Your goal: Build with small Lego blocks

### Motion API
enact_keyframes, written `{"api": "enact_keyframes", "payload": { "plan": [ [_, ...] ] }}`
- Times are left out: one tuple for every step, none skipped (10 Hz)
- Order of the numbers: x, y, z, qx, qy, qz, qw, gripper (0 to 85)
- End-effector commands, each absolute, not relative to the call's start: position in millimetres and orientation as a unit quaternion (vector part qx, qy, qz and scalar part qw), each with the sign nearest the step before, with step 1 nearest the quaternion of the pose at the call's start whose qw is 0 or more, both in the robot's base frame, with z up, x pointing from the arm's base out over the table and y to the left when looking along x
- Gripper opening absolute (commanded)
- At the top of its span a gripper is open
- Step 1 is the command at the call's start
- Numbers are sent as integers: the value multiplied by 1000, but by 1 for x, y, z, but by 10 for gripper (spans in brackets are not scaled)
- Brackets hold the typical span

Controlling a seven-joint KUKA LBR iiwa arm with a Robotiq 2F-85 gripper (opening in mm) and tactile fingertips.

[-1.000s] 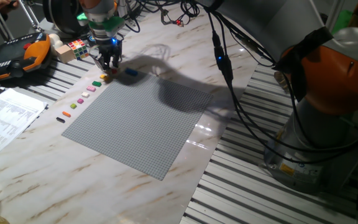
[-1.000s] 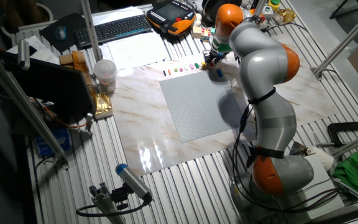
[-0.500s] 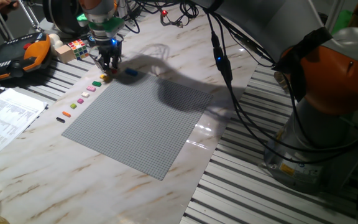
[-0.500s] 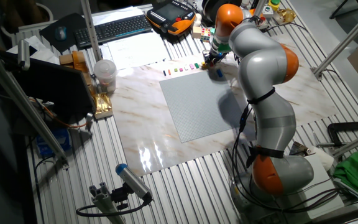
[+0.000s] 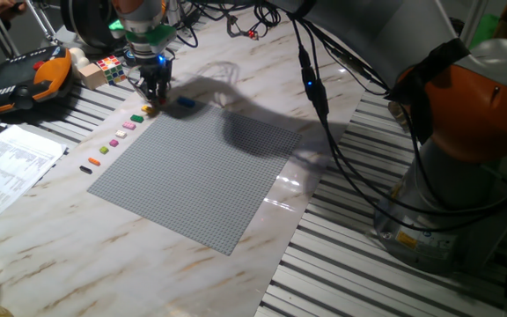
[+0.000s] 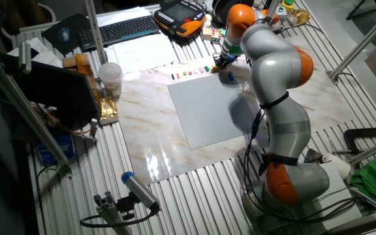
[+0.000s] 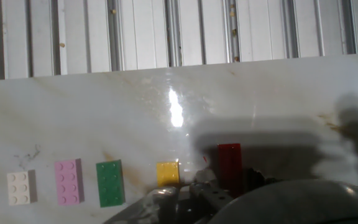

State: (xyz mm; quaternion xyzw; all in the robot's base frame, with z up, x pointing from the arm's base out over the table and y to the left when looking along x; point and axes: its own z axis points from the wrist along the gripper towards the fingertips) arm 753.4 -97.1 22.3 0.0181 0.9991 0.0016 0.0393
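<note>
My gripper (image 5: 154, 91) stands at the table's far left corner, just past the grey baseplate (image 5: 201, 167). Its fingers are closing on a red Lego block (image 7: 230, 160), which lies on the marble between the fingertips of the gripper (image 7: 229, 186). To the red block's left runs a row of small blocks: yellow (image 7: 168, 173), green (image 7: 110, 182), pink (image 7: 68, 181) and white (image 7: 20, 187). The same row (image 5: 123, 132) runs along the baseplate's left edge. A blue block (image 5: 186, 102) lies right of the gripper. From the other side, the gripper (image 6: 222, 61) is in view beside the arm.
A multicoloured puzzle cube (image 5: 110, 65) and an orange-black pendant (image 5: 25, 79) sit behind the gripper. Paper sheets (image 5: 7, 167) lie left of the row. Cables (image 5: 324, 106) hang over the baseplate's far side. The arm's base (image 5: 465, 158) stands at the right, on the slatted aluminium frame (image 5: 368, 282).
The fingers have drawn slightly closer together around the red block. The arm and the other blocks have stayed in place.
</note>
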Motion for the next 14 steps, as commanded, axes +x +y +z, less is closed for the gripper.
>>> {"api": "enact_keyframes", "payload": {
  "plan": [
    [753,-97,23,15,999,1,39,290],
    [753,-97,23,13,999,4,36,180],
    [753,-97,24,8,999,3,33,73],
    [752,-97,25,7,999,0,32,73],
    [751,-97,27,7,999,-2,32,27],
    [748,-96,31,10,999,-4,31,7],
    [744,-96,35,13,999,-5,29,7],
    [738,-96,41,17,999,-6,26,7],
    [730,-96,46,20,999,-7,25,7],
    [722,-96,48,22,999,-9,25,7],
    [712,-96,51,22,999,-13,21,7],
    [706,-96,53,22,999,-14,18,7],
    [701,-95,53,22,1000,-15,17,7],
    [697,-94,52,22,1000,-16,15,7]
  ]
}}
